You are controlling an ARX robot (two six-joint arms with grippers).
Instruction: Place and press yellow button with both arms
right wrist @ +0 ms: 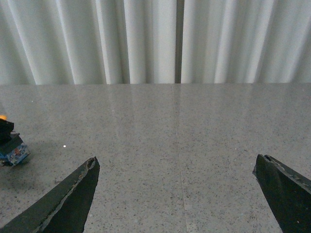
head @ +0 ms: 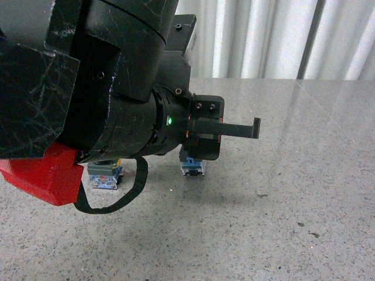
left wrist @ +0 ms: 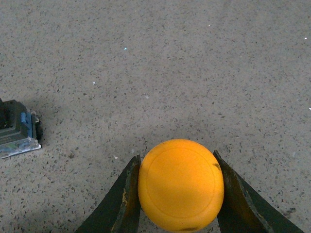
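In the left wrist view the yellow button's round cap (left wrist: 181, 184) sits squeezed between the two dark fingers of my left gripper (left wrist: 176, 156), which is shut on it. From the front, the bulky black left arm (head: 117, 88) hides the cap. Only the button's grey-blue base (head: 192, 167) shows under the gripper, close to the tabletop. My right gripper (right wrist: 176, 160) is open over bare table with nothing between its fingers (right wrist: 77, 191). A button with a blue base (right wrist: 10, 148) shows at the edge of that view.
A second button base (head: 105, 175) stands partly hidden under the left arm, beside the red block (head: 44, 175), and is seen again as a square base (left wrist: 17, 131) in the left wrist view. A black cable loop (head: 126, 196) hangs low. White curtains (head: 281, 35) back the speckled table (head: 281, 222).
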